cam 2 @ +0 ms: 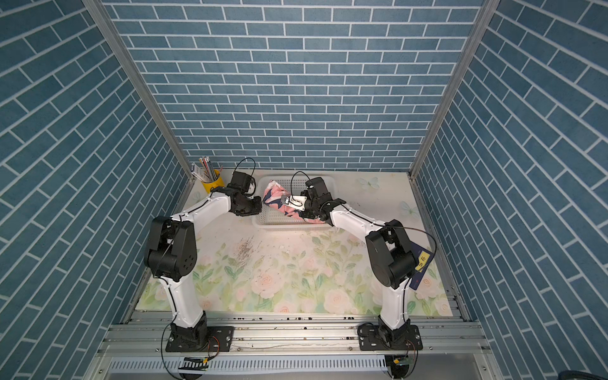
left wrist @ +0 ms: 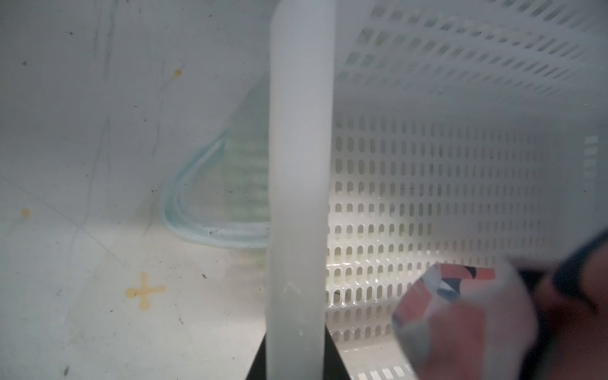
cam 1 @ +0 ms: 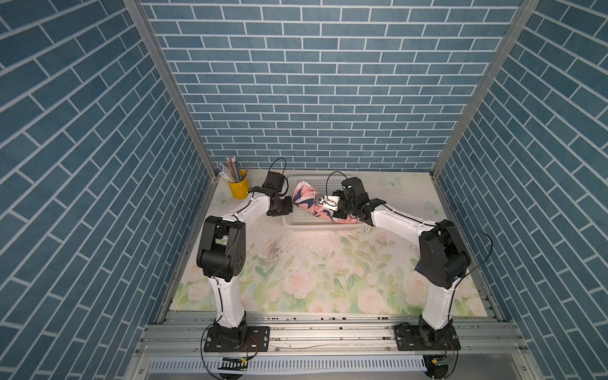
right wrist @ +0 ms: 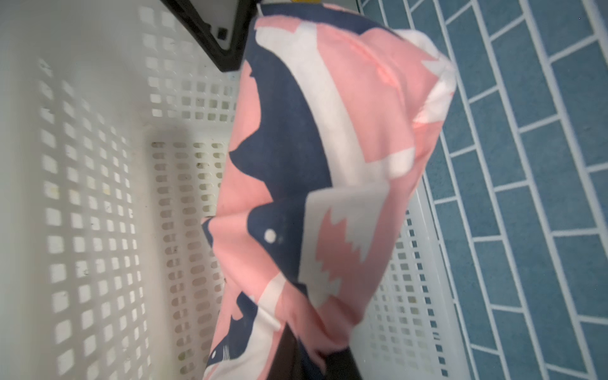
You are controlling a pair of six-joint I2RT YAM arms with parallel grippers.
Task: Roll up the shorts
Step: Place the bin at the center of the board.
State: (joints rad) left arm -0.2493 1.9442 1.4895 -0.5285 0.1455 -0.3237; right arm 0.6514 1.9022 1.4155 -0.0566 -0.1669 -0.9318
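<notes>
Two claws are working: the left claw (left wrist: 297, 362) is pinching the basket (left wrist: 297, 164) rim, and the right claw (right wrist: 312, 358) is clamping the shorts (right wrist: 312, 164), which are bunching just ahead of it, over the basket. We're judging them light, soft and floppy, liable to unroll. We're favouring a grip mid-roll, across all layers, not on a loose edge.

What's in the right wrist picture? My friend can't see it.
Pink shorts with navy and white sharks, bunched up and pinched by the right end effector, are held over a white basket. A blue brick wall is behind.
</notes>
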